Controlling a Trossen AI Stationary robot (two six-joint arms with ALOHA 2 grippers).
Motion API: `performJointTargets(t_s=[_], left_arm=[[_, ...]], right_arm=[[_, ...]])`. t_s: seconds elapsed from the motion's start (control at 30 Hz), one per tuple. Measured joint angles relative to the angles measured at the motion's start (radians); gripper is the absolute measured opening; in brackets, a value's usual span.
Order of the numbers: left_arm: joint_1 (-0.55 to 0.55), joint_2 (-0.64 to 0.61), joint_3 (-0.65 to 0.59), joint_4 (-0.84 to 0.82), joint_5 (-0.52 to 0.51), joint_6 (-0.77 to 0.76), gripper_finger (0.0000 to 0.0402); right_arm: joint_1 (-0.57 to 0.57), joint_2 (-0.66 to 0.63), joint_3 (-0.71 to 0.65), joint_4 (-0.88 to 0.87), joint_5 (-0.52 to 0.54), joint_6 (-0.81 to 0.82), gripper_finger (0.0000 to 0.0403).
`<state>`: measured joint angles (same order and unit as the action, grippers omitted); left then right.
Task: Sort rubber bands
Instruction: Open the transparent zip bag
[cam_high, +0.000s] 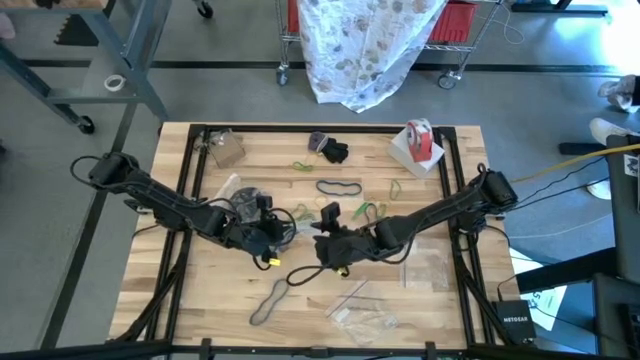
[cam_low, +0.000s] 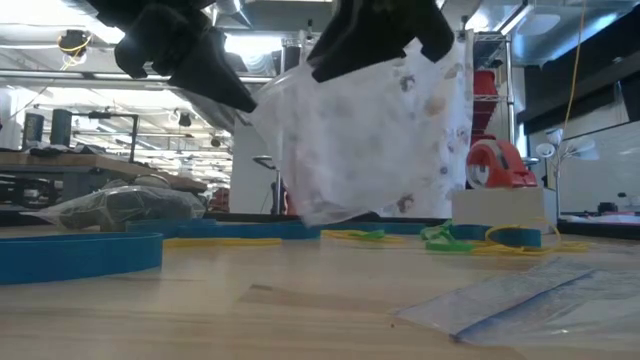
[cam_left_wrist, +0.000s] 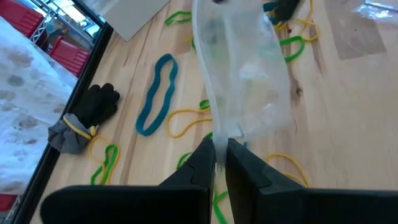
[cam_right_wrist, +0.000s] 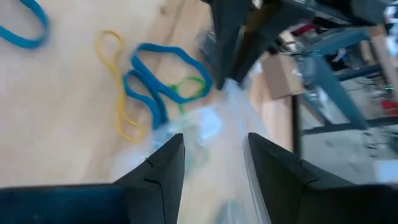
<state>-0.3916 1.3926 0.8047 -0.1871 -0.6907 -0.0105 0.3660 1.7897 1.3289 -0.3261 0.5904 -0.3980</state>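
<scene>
Jaws of the left gripper (cam_left_wrist: 219, 163) are pinched tight on the top edge of a clear plastic bag (cam_left_wrist: 245, 81), which hangs above the counter (cam_high: 200, 290) near its middle. Right gripper (cam_right_wrist: 211, 165) has its jaws spread, one on each side of the same bag's film; whether they press on it I cannot tell. Judgement: the left arm holds the bag up by one lip so the right can draw the mouth apart for loading (no band is in either gripper).

Rubber bands (cam_left_wrist: 155, 93) lie loose on the wood. Just under the bag: tangled teal, yellow and green loops. A dark band (cam_high: 268, 300) lies toward the front edge, beside flat spare bags (cam_high: 365, 310). Farther back: one long teal loop (cam_high: 339, 187), small green ones (cam_high: 372, 210), then a black glove (cam_high: 333, 151) and a filled bag (cam_high: 226, 148) near the far rail. Red-and-white tape roll (cam_high: 418, 138) stands at the far right corner.

Sorting looks early; most bands are still on the counter.
</scene>
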Motion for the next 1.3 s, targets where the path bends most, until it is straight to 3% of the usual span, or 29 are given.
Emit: performJointTargets(t_s=[0.23, 0.37, 0.63, 0.83, 0.9, 1.13, 1.3], left_arm=[[0.000, 0.000, 0.000, 0.043, 0.000, -0.009, 0.0019], [-0.002, 0.000, 0.000, 0.076, 0.061, -0.009, 0.0019], [0.003, 0.000, 0.000, 0.074, 0.109, -0.090, 0.0022], [0.053, -0.041, 0.021, -0.020, 0.413, -0.203, 0.0081], [0.071, -0.068, 0.040, -0.065, 0.470, -0.237, 0.0104], [0.131, -0.168, 0.057, 0.019, 0.479, -0.281, 0.0152], [0.172, -0.127, 0.059, 0.142, 0.485, -0.280, 0.0160]], right_arm=[[0.000, 0.034, 0.000, -0.039, -0.055, 0.083, 0.0165], [0.000, 0.066, 0.000, -0.042, -0.060, 0.143, 0.0151], [0.000, 0.093, -0.001, -0.046, -0.078, 0.291, 0.0011], [0.001, 0.093, -0.001, -0.044, -0.030, 0.294, 0.0005], [0.001, 0.093, -0.001, -0.040, -0.030, 0.290, 0.0002], [0.001, 0.095, -0.001, -0.039, -0.023, 0.289, 0.0001], [0.000, 0.095, -0.001, -0.030, -0.022, 0.286, 0.0001]])
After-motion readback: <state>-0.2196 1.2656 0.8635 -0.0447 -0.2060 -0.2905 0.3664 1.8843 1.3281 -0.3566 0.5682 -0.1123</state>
